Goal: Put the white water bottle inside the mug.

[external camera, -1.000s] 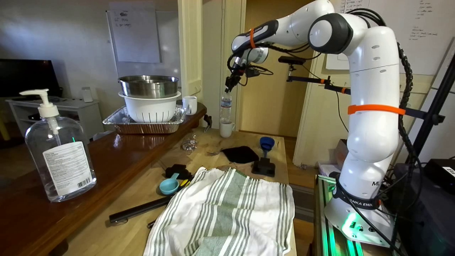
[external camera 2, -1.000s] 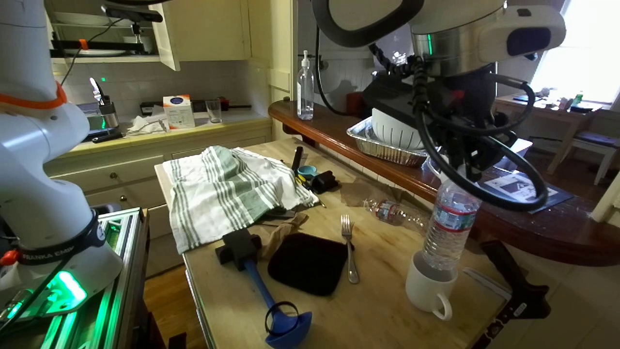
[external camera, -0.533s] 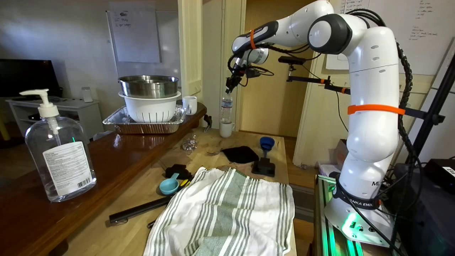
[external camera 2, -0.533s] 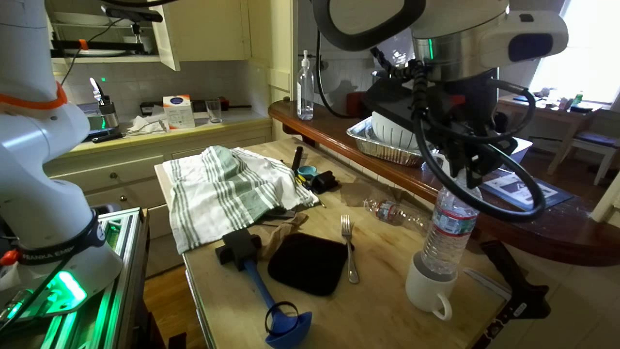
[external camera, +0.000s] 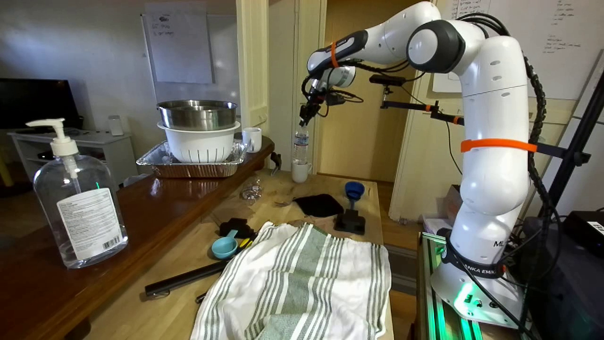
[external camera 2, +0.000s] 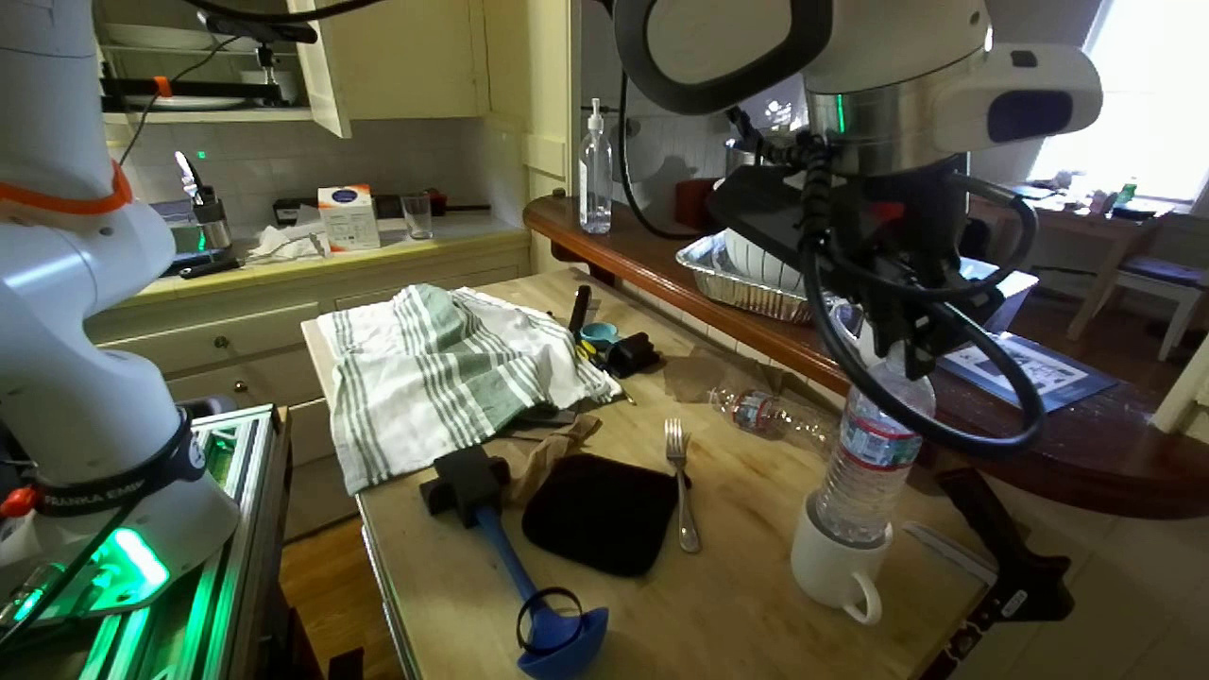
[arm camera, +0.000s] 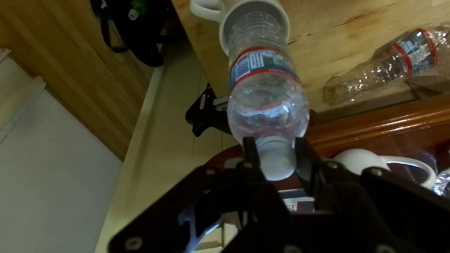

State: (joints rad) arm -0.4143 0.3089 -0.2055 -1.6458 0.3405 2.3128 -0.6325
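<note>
Mug (external camera 2: 831,571) holds the base of the white-capped bottle (external camera 2: 867,472); the end effector (arm camera: 275,149) clamps its cap (arm camera: 277,163).

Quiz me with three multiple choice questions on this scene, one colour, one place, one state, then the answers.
1. What colour are the stripes on the towel?
A. Orange
B. Green
C. Purple

2. Where is the base of the water bottle?
A. Under the towel
B. On the towel
C. At the mouth of the mug

3. How does the gripper stand?
A. Closed on the bottle
B. Shut on nothing
C. Wide open

1 B: green bands cross white cloth.
2 C: both exterior views show it there.
3 A: in the wrist view its jaws clasp the bottle's top.
</note>
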